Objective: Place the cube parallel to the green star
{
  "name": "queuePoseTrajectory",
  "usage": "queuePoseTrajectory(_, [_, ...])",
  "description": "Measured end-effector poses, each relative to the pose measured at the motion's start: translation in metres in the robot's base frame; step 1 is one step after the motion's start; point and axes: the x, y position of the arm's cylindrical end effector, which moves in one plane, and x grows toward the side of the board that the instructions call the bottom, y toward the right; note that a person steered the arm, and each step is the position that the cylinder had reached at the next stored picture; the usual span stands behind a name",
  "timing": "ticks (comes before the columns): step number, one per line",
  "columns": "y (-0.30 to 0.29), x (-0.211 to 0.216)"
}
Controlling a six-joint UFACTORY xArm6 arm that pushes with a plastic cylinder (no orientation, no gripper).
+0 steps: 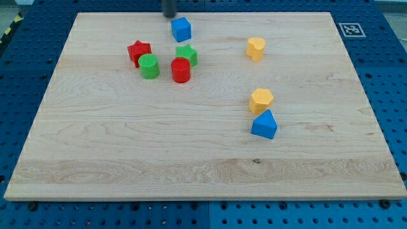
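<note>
A blue cube (181, 29) sits near the view's top, a little left of centre. The green star (187, 55) lies just below it, with a small gap between them. My tip (170, 15) stands at the view's top edge, just up and left of the blue cube, close to it or touching; contact cannot be told. Only the rod's lower end shows.
A red star (138, 51), a green cylinder (149, 66) and a red cylinder (180, 70) cluster by the green star. A yellow block (255, 48) lies at upper right. A yellow hexagonal block (261, 100) touches a blue wedge-like block (264, 124). The wooden board (95, 159) ends near each frame edge.
</note>
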Motion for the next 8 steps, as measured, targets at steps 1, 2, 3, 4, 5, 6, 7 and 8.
queuePoseTrajectory(1, [-0.013, 0.001])
queuePoseTrajectory(2, [0.001, 0.002])
queuePoseTrajectory(3, [0.024, 0.013])
queuePoseTrajectory(4, [0.036, 0.036])
queuePoseTrajectory(5, [0.041, 0.058])
queuePoseTrajectory(6, [0.041, 0.082])
queuePoseTrajectory(7, [0.043, 0.091])
queuePoseTrajectory(8, [0.055, 0.086])
